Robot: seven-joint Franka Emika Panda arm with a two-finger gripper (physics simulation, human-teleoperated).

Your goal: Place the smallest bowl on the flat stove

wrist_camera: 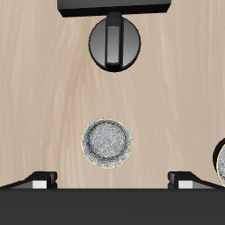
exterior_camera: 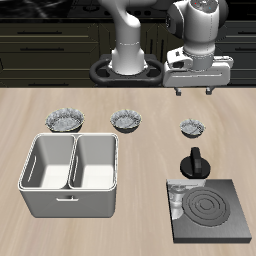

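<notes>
The gripper (exterior_camera: 193, 92) is hovering above the desk (exterior_camera: 130, 150) in the upper right of the exterior frame, with its jaws spread wide and holding nothing. The smallest bowl (exterior_camera: 192, 127) is sitting upright on the desk directly beneath it, untouched; in the wrist view the bowl (wrist_camera: 108, 142) is lying between the two fingertips (wrist_camera: 39, 178) with clear wood on either side. The stove (exterior_camera: 210, 208) is lying flat in the lower right of the exterior frame, nearer the desk's front edge than the bowl and apart from it. Its black knob (exterior_camera: 195, 163) is standing between the bowl and the burner rings. The mid-sized bowl (exterior_camera: 127, 120) and the widest bowl (exterior_camera: 65, 121) are resting in the same row, toward the frame's left. A grey two-compartment bin (exterior_camera: 70, 176) is occupying the lower left.
</notes>
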